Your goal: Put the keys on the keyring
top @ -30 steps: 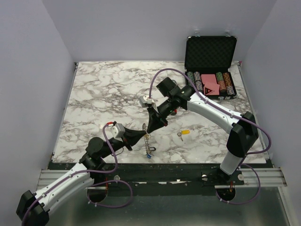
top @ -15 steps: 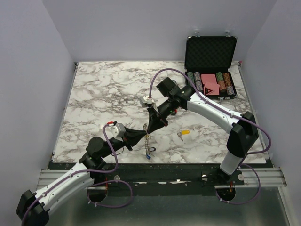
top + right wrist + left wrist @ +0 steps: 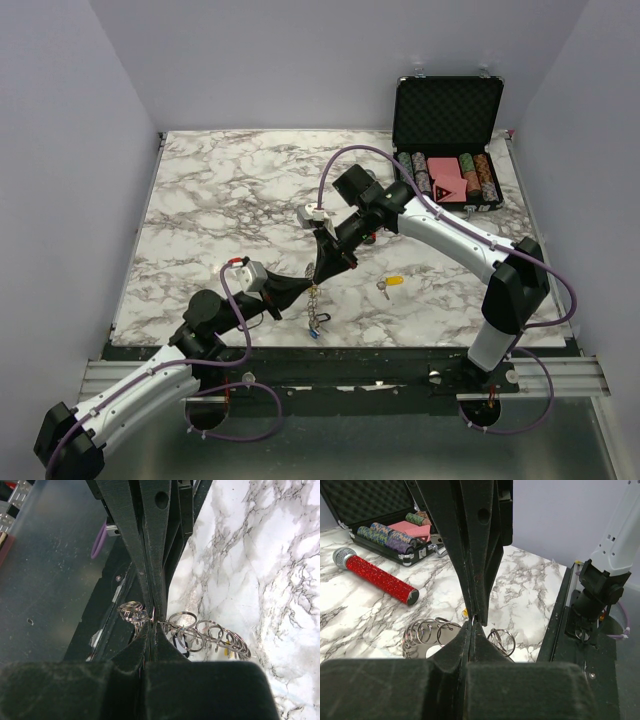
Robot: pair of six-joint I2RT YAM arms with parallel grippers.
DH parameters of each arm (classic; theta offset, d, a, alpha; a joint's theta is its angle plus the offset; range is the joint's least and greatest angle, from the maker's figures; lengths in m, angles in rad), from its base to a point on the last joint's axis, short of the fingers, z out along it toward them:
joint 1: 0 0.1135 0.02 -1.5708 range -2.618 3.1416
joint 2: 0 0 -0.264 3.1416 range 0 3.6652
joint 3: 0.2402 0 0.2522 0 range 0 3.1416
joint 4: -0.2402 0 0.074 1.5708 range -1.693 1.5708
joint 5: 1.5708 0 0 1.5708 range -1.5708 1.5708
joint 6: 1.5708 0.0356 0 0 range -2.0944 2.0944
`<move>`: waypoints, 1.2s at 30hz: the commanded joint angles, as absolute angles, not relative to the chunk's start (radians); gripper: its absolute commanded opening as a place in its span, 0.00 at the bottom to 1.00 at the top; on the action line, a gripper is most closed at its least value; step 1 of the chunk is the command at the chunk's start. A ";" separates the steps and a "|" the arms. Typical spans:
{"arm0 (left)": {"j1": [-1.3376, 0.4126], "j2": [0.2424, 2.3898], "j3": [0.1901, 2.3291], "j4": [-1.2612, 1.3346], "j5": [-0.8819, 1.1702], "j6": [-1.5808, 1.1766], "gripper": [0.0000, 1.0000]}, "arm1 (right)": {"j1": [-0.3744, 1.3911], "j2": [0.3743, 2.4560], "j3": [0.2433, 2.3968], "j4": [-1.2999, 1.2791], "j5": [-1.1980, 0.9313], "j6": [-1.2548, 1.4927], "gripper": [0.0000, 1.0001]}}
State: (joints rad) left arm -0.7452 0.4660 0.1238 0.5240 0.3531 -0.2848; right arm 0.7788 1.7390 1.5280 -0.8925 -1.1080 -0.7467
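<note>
Top view, centre-low: left gripper and right gripper meet tip to tip above the marble table. Right jaws are closed tight, pinching the keyring, which hangs down-frame from the tips. Left jaws are closed too at the same spot; can't tell if they truly bite the wire. Loose yellow key lies flat to the right of the ring, clear of both tips, yellow part roughly left-right, blade pointing down-frame. It is nearer the right arm, but that arm likely carries the ring, so pickup needs one gripper freed.
</note>
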 commanded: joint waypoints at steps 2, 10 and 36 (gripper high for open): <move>-0.742 0.436 0.164 0.471 0.364 -0.305 0.00 | 0.785 1.724 1.543 -0.899 -1.154 -0.755 0.01; -0.742 0.322 0.167 0.367 0.311 -0.308 0.00 | 0.733 1.678 1.542 -0.910 -1.117 -0.752 0.53; -0.703 0.284 0.459 -0.061 0.368 -0.112 0.00 | 0.256 1.525 1.088 -0.819 -0.882 -0.846 0.63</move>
State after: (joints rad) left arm -0.7151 0.2703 0.4175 0.0319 0.3355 -0.1852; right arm 0.2535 1.4918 1.1534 -0.7319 -1.0233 -0.6472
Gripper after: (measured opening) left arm 0.007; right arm 0.617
